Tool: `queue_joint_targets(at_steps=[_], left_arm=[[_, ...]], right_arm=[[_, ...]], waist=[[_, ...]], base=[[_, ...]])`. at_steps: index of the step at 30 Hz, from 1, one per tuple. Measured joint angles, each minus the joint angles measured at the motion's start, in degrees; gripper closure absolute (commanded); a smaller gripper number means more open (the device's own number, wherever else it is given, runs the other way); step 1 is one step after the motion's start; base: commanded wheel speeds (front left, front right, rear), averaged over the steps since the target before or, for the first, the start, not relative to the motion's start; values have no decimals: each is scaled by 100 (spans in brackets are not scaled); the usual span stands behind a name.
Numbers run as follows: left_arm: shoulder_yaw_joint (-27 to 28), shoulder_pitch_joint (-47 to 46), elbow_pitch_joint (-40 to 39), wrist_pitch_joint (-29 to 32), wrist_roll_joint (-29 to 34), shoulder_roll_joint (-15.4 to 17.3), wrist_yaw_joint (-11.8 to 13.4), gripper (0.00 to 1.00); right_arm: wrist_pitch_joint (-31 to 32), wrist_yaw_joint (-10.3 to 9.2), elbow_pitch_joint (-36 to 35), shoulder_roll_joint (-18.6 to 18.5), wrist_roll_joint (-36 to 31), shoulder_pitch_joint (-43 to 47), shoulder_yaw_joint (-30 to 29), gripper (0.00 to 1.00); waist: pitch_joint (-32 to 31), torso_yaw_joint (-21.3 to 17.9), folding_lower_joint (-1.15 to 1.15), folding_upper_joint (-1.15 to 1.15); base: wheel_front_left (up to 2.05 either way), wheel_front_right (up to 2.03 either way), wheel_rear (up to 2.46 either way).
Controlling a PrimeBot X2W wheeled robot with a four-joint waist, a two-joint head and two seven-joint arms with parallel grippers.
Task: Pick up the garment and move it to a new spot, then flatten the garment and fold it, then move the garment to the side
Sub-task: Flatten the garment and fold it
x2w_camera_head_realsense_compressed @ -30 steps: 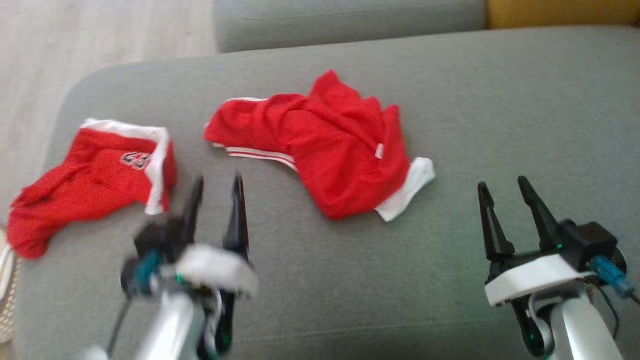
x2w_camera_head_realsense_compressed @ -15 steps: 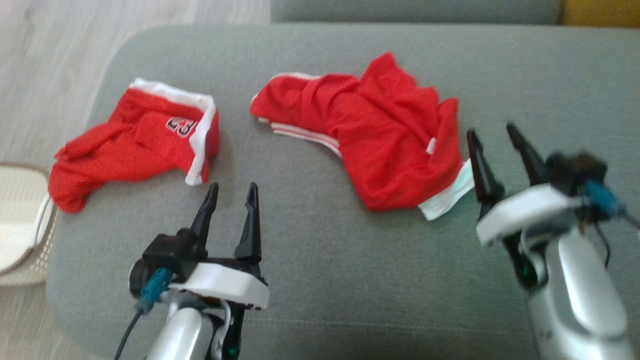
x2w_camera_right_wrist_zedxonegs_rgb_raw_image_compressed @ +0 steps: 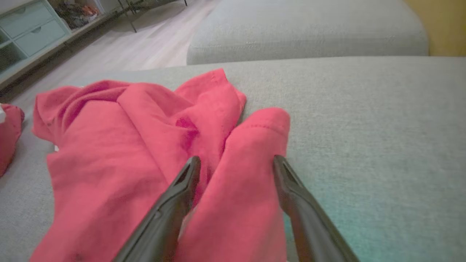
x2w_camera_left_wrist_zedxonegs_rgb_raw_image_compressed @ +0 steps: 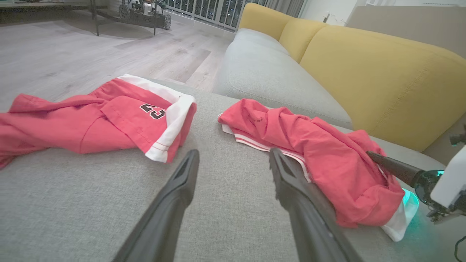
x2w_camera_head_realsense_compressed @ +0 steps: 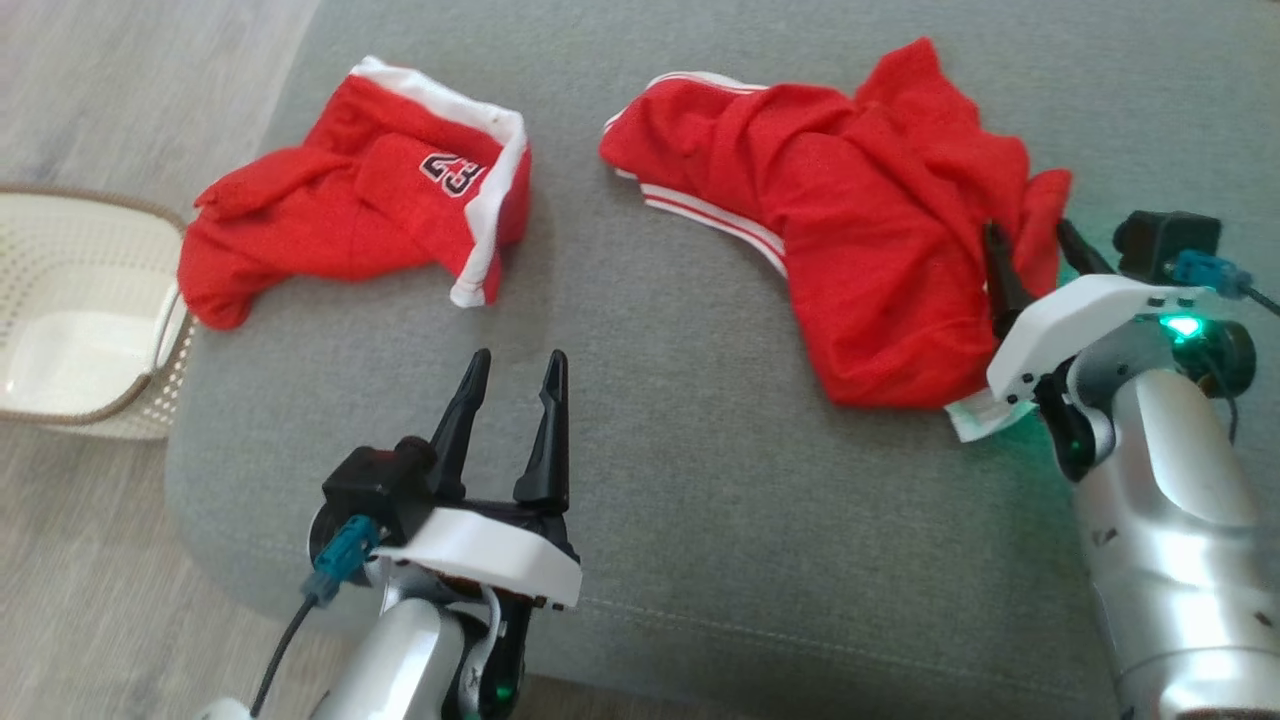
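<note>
This is a home living room: a grey fabric sofa point(x2w_camera_head_realsense_compressed: 700, 520) with yellow back cushions point(x2w_camera_left_wrist_zedxonegs_rgb_raw_image_compressed: 382, 72) stands on a pale wood-plank floor point(x2w_camera_left_wrist_zedxonegs_rgb_raw_image_compressed: 72, 54). A white laundry basket point(x2w_camera_head_realsense_compressed: 60, 250) sits by its left end, a red garment point(x2w_camera_head_realsense_compressed: 870, 250) lies on the seat, and a pale green drawer unit point(x2w_camera_right_wrist_zedxonegs_rgb_raw_image_compressed: 29, 25) stands far off.

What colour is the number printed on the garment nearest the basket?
Black with a white outline; the number shows best in the head view.
</note>
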Motion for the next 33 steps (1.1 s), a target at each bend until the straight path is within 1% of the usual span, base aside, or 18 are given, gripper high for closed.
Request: queue_joint_targets(at_steps=[3,4,5,8,11,15,16,18,20,21,24,28,30,33], left_arm=[[-1,-17,0,0,-27,0,21,0],[-1,-37,0,0,-42,-1,21,0],[-1,-63,0,0,-42,-1,36,0],[18,-104,0,0,-41,-2,63,0],[25,-95,66,0,-12,-4,60,0],[67,-43,103,0,27,-3,62,0],[67,-43,103,0,27,-3,62,0],[87,-9,102,0,27,-3,59,0],[71,17,89,0,25,-3,56,0],[54,24,76,0,5,-2,56,0],[-14,79,-14,0,-148,-2,52,0],[-175,105,-47,0,-65,-7,-21,0],[-179,101,-67,0,-42,-4,-20,0],[-189,76,-73,0,-42,-4,-21,0]], right_arm=[[16,0,387,-4,-162,-182,2,0],[49,0,490,-7,-218,-231,9,78],[40,0,558,-5,-256,-272,7,100],[-188,0,690,-7,-261,-404,1,100],[-549,0,670,-19,-256,-556,246,100],[-828,1,328,-8,41,-727,619,100],[-828,1,328,-8,41,-727,619,100],[-881,1,68,-9,123,-771,582,100],[-928,1,-193,-65,116,-770,259,100],[-939,1,-263,-167,45,-770,102,100],[-869,1,-310,-561,-326,-761,-476,100],[-740,0,-279,-945,-932,-775,-1489,100],[-612,0,-201,-1006,-1306,-810,-1876,100],[-372,1,2,-969,-1855,-981,-2047,100]], waist=[[55,68,0,0],[64,81,0,0],[64,85,0,0],[21,43,0,0],[-69,-60,0,0],[-239,-271,0,0],[-239,-271,0,0],[-319,-403,0,0],[-401,-535,0,0],[-444,-589,0,0],[-558,-749,0,0],[-529,-861,0,0],[-460,-853,0,0],[-341,-827,0,0]], base=[[0,0,0],[0,0,0],[0,0,0],[0,0,0],[0,0,0],[0,0,0],[0,0,0],[0,0,0],[0,0,0],[0,0,0],[0,0,0],[0,0,0],[0,0,0],[0,0,0]])
